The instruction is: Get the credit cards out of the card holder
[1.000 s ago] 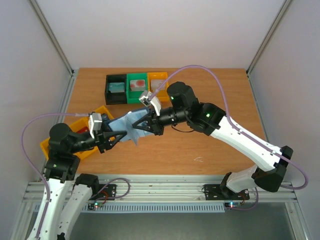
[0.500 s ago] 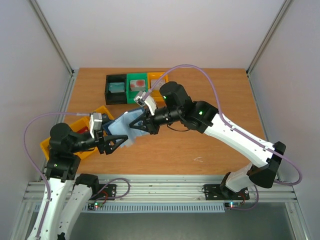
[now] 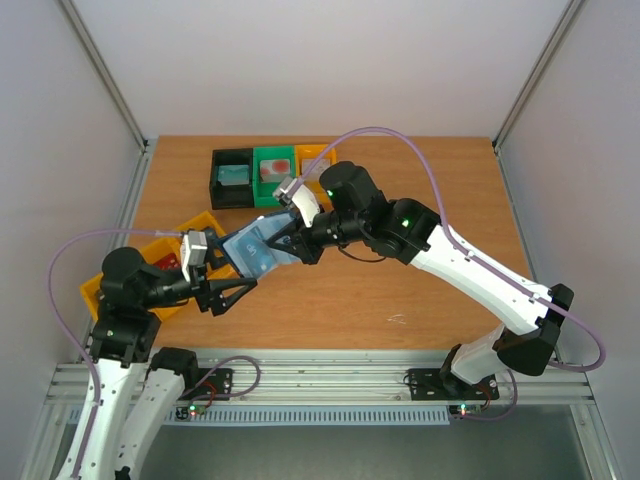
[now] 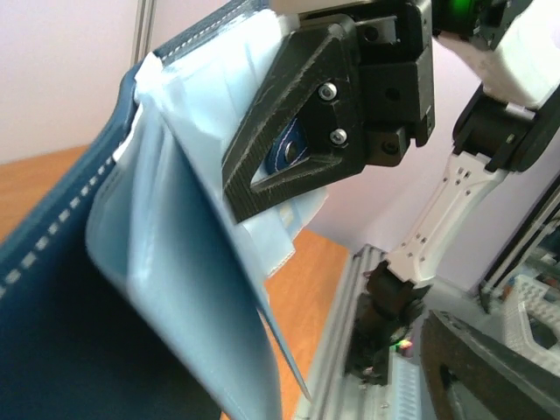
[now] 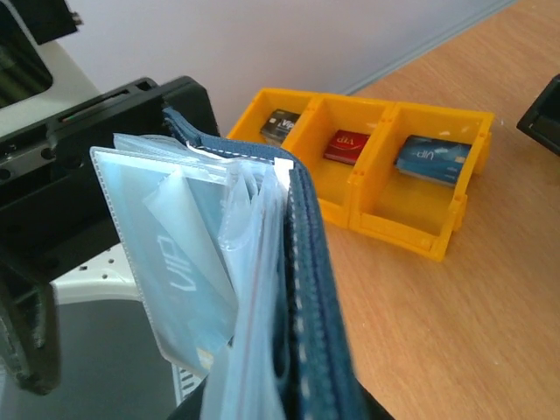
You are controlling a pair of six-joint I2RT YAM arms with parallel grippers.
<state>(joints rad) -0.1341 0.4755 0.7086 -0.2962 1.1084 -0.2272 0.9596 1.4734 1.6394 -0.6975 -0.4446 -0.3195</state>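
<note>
The slate-blue card holder (image 3: 250, 252) hangs open in the air above the table's left half. My right gripper (image 3: 291, 245) is shut on its cover edge; the left wrist view shows its black fingers (image 4: 324, 114) clamping the pale pocket pages. The right wrist view shows the stitched cover (image 5: 311, 289) and a whitish credit card (image 5: 175, 271) inside a clear pocket page. My left gripper (image 3: 240, 291) is open around the holder's left edge, touching nothing; both of its fingers (image 4: 490, 367) show.
Yellow bins (image 3: 150, 270) at the left edge hold a black card (image 5: 280, 122), a red card (image 5: 347, 144) and a blue card (image 5: 433, 160). Black (image 3: 232, 180), green (image 3: 273, 176) and orange (image 3: 316, 160) bins stand at the back.
My right gripper has turned the card holder a little, so its pocket pages now face up. My left gripper has dropped slightly toward the near edge.
</note>
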